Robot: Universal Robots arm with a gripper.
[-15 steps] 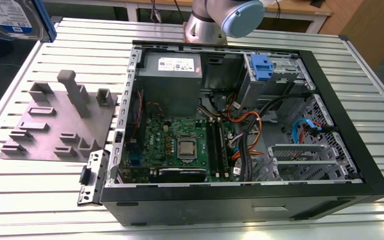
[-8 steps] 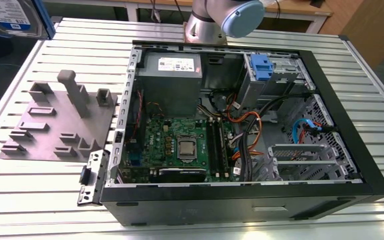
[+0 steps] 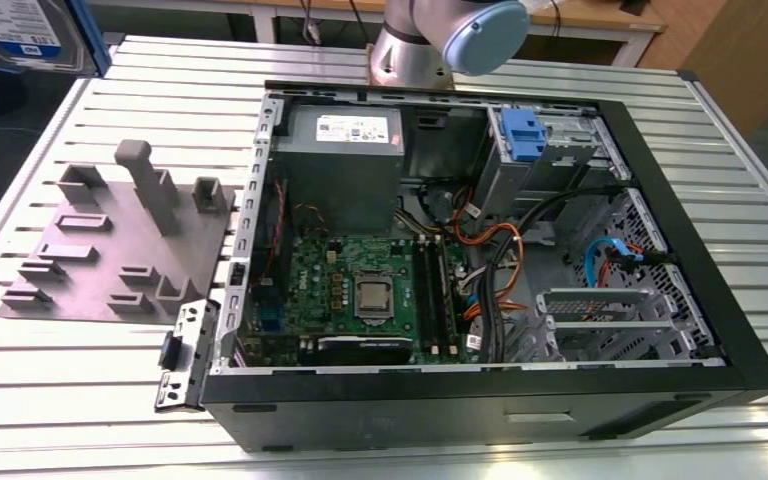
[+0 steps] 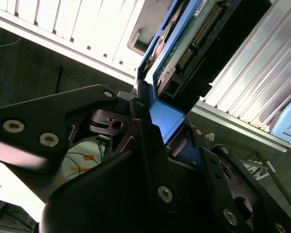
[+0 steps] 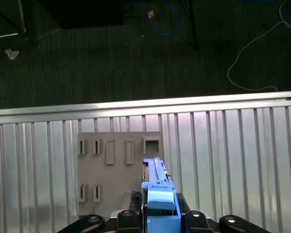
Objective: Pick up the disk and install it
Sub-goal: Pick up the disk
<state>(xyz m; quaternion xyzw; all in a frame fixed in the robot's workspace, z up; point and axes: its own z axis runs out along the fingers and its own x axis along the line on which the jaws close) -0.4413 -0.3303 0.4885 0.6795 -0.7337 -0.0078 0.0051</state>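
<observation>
On a ribbed aluminium table (image 3: pixel 77 400), beside an open black computer case (image 3: pixel 491 405), we see the flat silver-grey disk with blue plastic rails (image 5: pixel 160 196) held on edge above a grey slotted fixture plate (image 5: pixel 119 165) near the table's edge. The black gripper (image 5: pixel 159 217) pinches it across those rails. We judge the disk stiff, fairly heavy and shock-sensitive, and the rails its safest hold. The grey arm (image 3: pixel 471 30) rises from the table's far edge, with its wrist facing down.

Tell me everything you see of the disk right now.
The disk is clamped edge-on in the tool, blue plastic rail between the fingers. The second wrist view shows its green circuit board and connector pins; the exterior view shows its white-and-blue label. It is held clear of the slatted table.
</observation>
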